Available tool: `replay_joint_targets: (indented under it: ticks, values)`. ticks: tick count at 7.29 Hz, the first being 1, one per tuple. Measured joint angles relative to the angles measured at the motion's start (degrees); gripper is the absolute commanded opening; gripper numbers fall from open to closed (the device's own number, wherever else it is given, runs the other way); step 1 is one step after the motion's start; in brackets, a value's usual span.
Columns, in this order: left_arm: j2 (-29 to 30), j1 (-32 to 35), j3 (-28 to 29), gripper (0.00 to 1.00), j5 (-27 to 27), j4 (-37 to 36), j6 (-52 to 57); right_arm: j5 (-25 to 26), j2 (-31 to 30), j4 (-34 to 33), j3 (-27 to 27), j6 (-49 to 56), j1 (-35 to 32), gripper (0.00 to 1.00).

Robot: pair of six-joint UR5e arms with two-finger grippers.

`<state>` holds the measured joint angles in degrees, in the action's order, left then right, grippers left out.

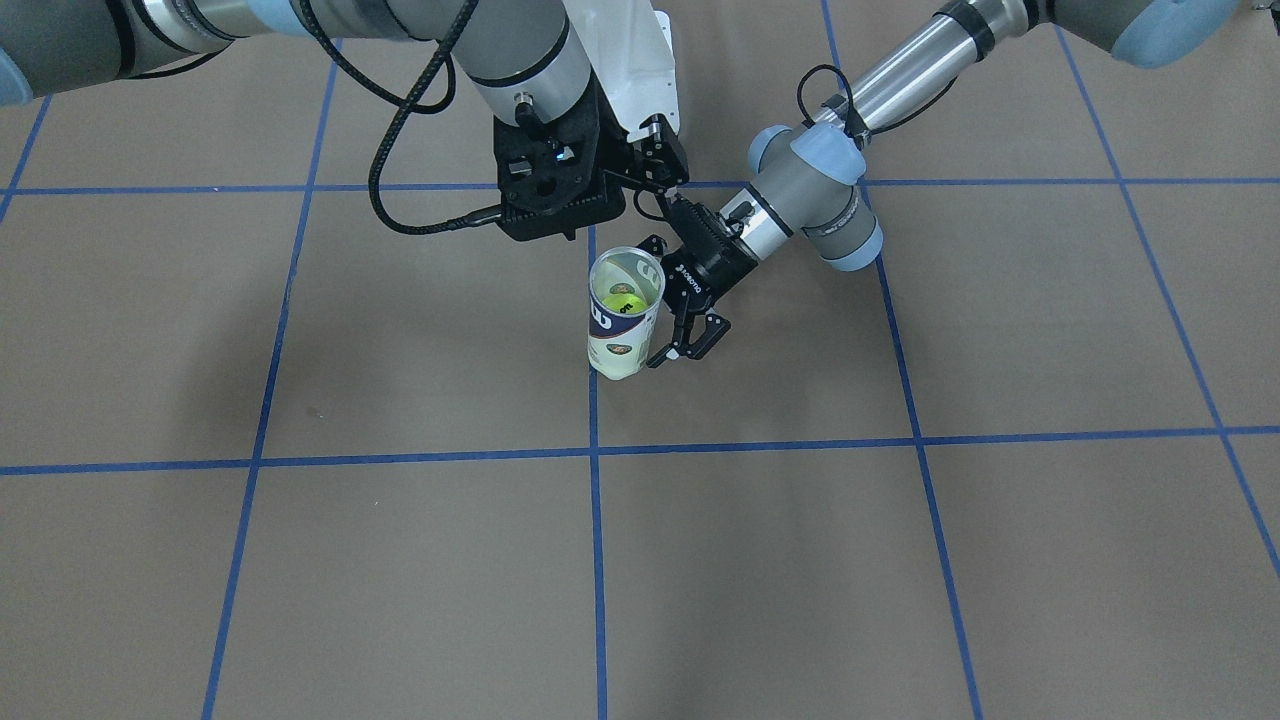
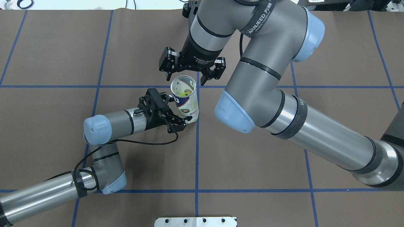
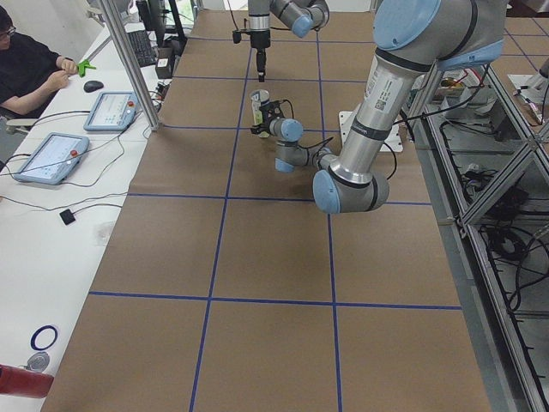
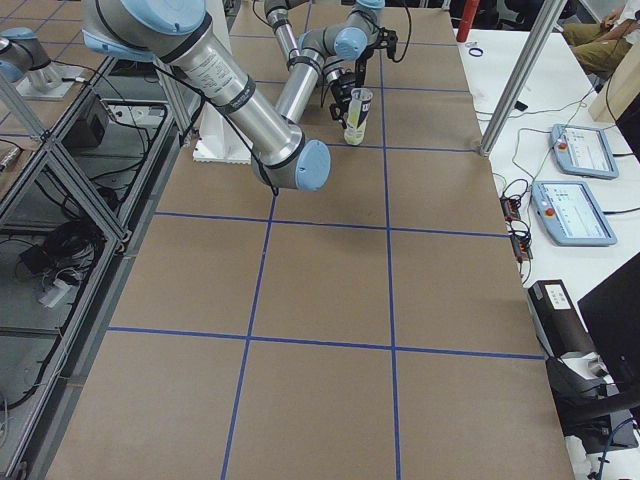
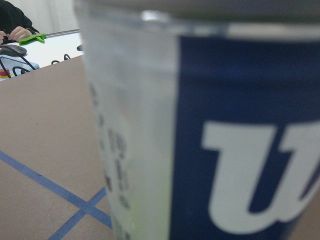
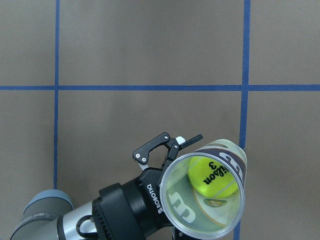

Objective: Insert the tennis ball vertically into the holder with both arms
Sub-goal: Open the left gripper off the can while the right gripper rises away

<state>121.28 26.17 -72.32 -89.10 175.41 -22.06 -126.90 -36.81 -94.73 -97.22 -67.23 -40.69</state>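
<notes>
Overhead exterior view, clear plastic cylindrical holder [image 2: 186, 102] upright on brown table [image 2: 63, 56], yellow tennis ball [image 2: 182, 93] inside, left gripper [image 2: 183, 121] open around its base (far finger hidden), right gripper [image 2: 189, 77] spread wide above.

One holder [image 2: 186, 101], one tennis ball [image 6: 213, 175] (inside it), two arms.

Can's [image 2: 186, 101] open mouth sits right under the right gripper [image 2: 192, 71], so straight down is blocked. Left gripper [image 2: 176, 118] crowds its left side; lower middle of the overhead frame is open table [image 2: 252, 164].
</notes>
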Motion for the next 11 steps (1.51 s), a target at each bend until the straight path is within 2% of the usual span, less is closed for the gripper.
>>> replay_joint_targets:
  ticks: [3,6,8,9,11]
  values:
    - [-6.36,3.73,-5.32,0.99,-4.21,-0.15,-0.02,-0.14,-1.88,-0.94,-1.92,0.05,-0.72,0.99]
    - [-8.92,5.57,-8.54,0.99,-6.77,-0.29,-0.09,-0.05,-3.81,-1.31,-3.41,0.08,-1.58,0.99]
    - [-9.98,11.36,-10.8,0.99,-13.69,-2.88,-0.3,-0.31,-7.02,-1.33,-5.07,0.5,-3.98,0.99]
    - [-10.24,15.59,-13.26,0.99,-18.52,-7.71,-0.6,-0.62,-9.65,-1.34,-6.48,1.5,-6.06,0.99]
    - [-9.9,26.59,-19.52,0.99,-29.72,-27.81,-0.89,-2.95,-16.72,-1.4,-7.84,9.32,-13.28,0.99]
